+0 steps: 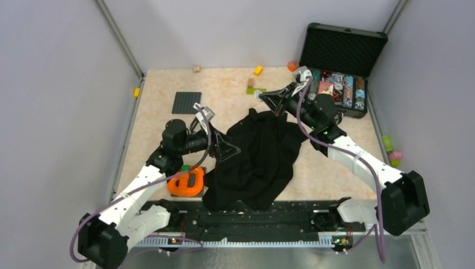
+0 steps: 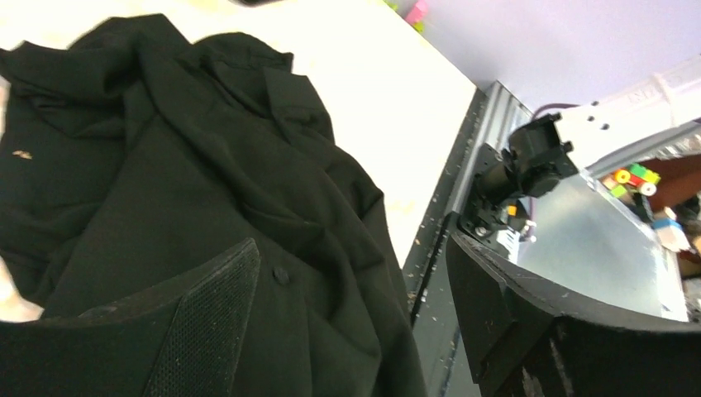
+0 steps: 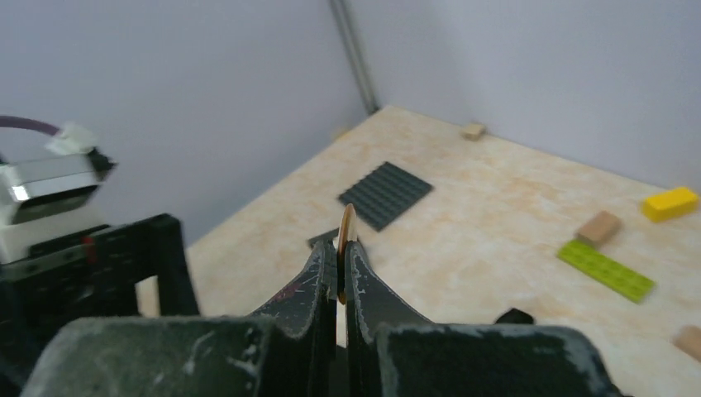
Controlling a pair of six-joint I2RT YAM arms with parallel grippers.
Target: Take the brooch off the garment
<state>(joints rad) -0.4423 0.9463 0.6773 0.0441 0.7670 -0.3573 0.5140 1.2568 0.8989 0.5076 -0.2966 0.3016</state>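
The black garment [image 1: 263, 159] lies crumpled in the middle of the table, and it covers about the left half of the left wrist view [image 2: 165, 165]. My right gripper [image 1: 262, 95] hovers beyond the garment's far edge, clear of the cloth. It is shut on the brooch [image 3: 346, 236], a thin disc seen edge-on that sticks up between the fingertips. The left gripper [image 1: 227, 150] is at the garment's left side with its jaws wide apart [image 2: 351, 306]. Cloth with a small dark button lies beneath them, and nothing is pinched.
An orange object [image 1: 187, 182] sits left of the garment near the front rail. A dark grey baseplate [image 1: 186, 102] lies at the far left. An open black case [image 1: 341, 84] of coloured chips stands far right. A green plate [image 3: 605, 270], yellow brick [image 3: 670, 203] and tan block [image 3: 598, 227] lie scattered.
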